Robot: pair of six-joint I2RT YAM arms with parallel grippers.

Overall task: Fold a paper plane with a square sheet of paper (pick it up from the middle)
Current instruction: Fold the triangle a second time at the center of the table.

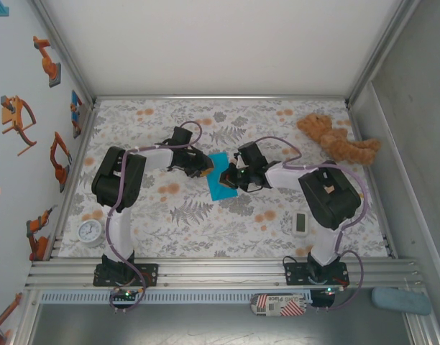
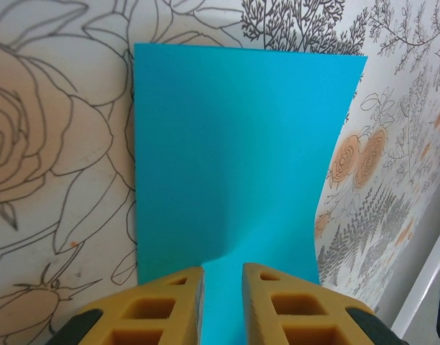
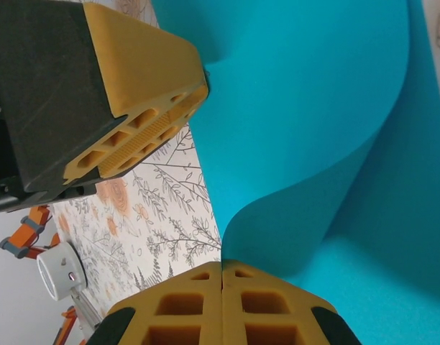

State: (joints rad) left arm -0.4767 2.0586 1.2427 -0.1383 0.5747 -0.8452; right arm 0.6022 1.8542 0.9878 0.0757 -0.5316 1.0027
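Top external view: the square sheet of paper (image 1: 220, 187) is seen at the middle of the counter (image 1: 198, 226). The left end effector (image 1: 205, 168) is set at its left edge and the right end effector (image 1: 234, 177) at its right. The folding is judged to be at its first step.

In the right wrist view the right end effector's fingers (image 3: 184, 305) are pressed flat together on the sheet's edge. The paper is drawn up from the counter in a soft curl toward them, apparently so that one side can be carried over the other.

In the left wrist view the left end effector's jaws are narrowly parted. The near edge of the sheet lies in the gap and a faint ridge is raised just ahead of it; whether the paper is actually nipped there cannot be told. That side is thought to be steadied as an anchor, since paper this thin would otherwise slide or buckle.

The counter is covered by a cloth printed with grey leaves and orange flowers. A brown teddy bear (image 1: 338, 138) is laid near the far right corner, a small white timer (image 1: 300, 223) near the right arm's base, and a round dial clock (image 1: 90, 231) near the left arm's. The cell is enclosed by pale walls, the left one decorated with orange robot-arm stickers (image 1: 19, 118).
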